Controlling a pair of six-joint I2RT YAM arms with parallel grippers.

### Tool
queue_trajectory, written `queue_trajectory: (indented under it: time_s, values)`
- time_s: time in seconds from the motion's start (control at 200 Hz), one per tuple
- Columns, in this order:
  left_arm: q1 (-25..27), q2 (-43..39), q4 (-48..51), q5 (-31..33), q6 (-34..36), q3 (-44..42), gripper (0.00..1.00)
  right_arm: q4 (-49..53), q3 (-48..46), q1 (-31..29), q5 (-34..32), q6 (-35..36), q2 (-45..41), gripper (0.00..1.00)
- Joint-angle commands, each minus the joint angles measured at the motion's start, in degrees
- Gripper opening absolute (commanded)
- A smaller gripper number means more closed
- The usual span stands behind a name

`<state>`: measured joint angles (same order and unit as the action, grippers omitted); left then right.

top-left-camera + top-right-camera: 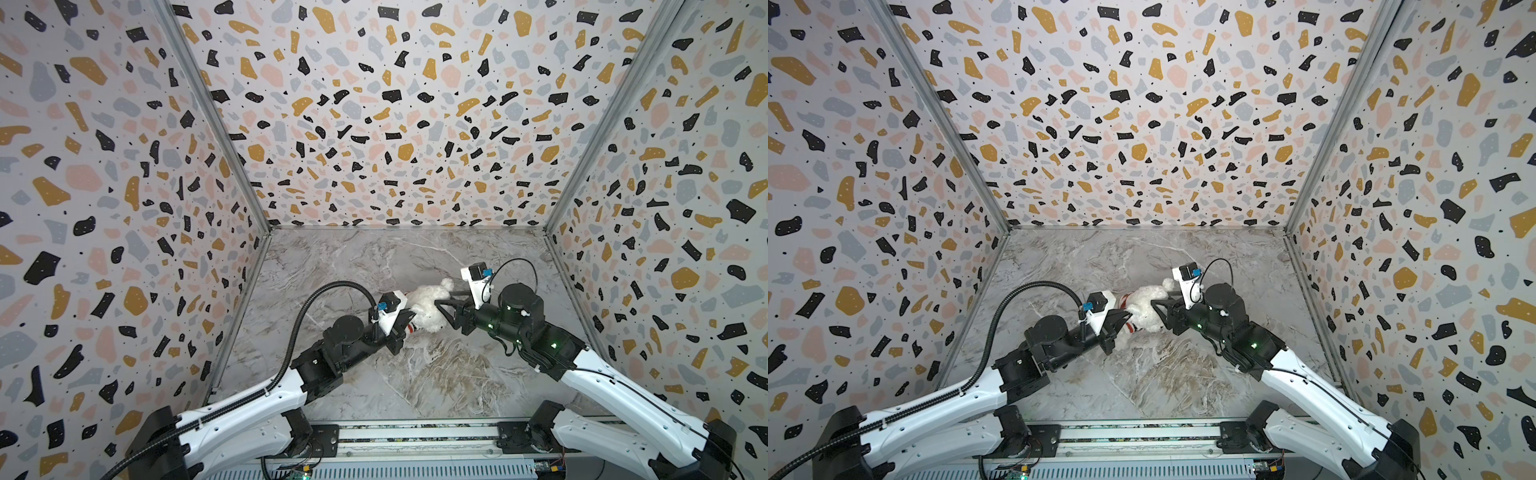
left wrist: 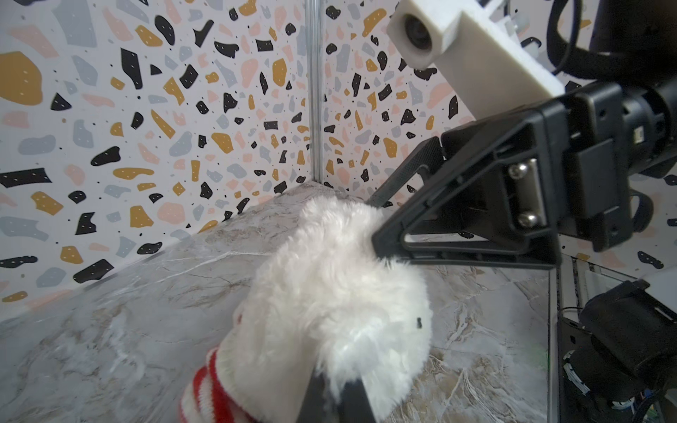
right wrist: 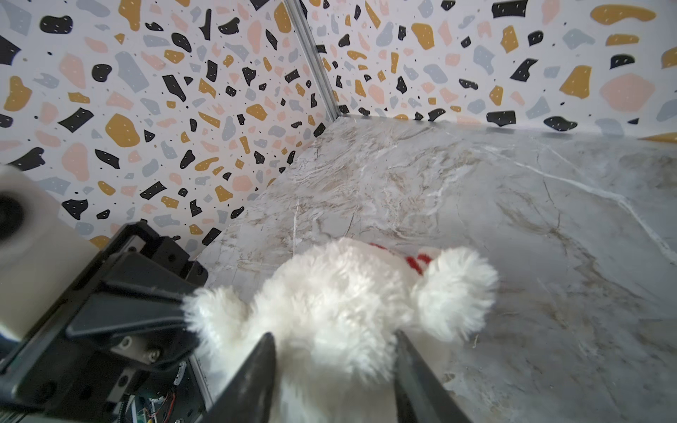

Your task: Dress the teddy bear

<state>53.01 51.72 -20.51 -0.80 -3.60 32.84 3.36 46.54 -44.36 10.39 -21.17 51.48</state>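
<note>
We count three terrazzo-print walls (image 1: 395,124) boxing in one marbled surface (image 1: 415,374).

Two arms: left arm (image 1: 249,399) and right arm (image 1: 602,382). Both reach in from the near edge and meet around the middle of the surface.

One teddy bear (image 1: 426,307), white and fluffy. It is held up above the surface about midway across, between the two hands and touching both. In both top views the hands partly cover it.

One sweater (image 2: 212,388), a red-and-white striped knit. It sits at the bear's end nearest the left arm, against the fur. We cannot tell how far it is pulled on.

Two hands:
- Left hand (image 2: 335,399): fingers pressed together, a tuft of bear fur pinched at the tips, just beside the sweater's ribbed edge. In the right wrist view its tip is buried in the fluff.
- Right hand (image 3: 334,335): jaws spread apart, one finger on either side of the bear's head end. The tips are in the fur, but we see no clamp on it.

Two wrist cameras in white housings, one per arm: right wrist camera (image 2: 421,36) above the right hand, left wrist camera (image 3: 22,227) beside the left hand.
</note>
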Motion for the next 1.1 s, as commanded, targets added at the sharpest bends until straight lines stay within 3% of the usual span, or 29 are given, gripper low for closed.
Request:
queue_trajectory:
  time_s: [0.0, 0.215, 0.315, 0.741, 0.911, 1.096]
  values:
    - [0.2, -3.8, 2.1, 0.6, 0.8, 1.8, 0.00, -2.1, -1.2, -3.2, -2.5, 7.2, -3.3, 0.61]
    - [1.4, -9.1, 5.6, 0.2, -0.4, 0.6, 0.00, -10.0, -6.5, -18.2, -10.4, 30.5, -7.3, 0.63]
    - [2.3, -9.4, 5.7, -0.1, -0.4, 0.9, 0.00, -12.0, -7.3, -21.4, -12.8, 35.9, -6.3, 0.64]
    - [3.8, -10.0, 7.9, 1.1, -0.2, 0.9, 0.00, -7.2, -5.0, -21.4, -17.5, 37.0, -3.3, 0.56]
    - [3.9, -10.0, 8.1, 2.0, -0.2, 1.0, 0.00, -6.2, -5.1, -21.4, -17.3, 36.3, -2.4, 0.44]
    - [4.0, -10.3, 8.5, 3.1, -0.3, 0.8, 0.00, -4.9, -5.0, -21.4, -13.8, 34.6, -2.7, 0.43]
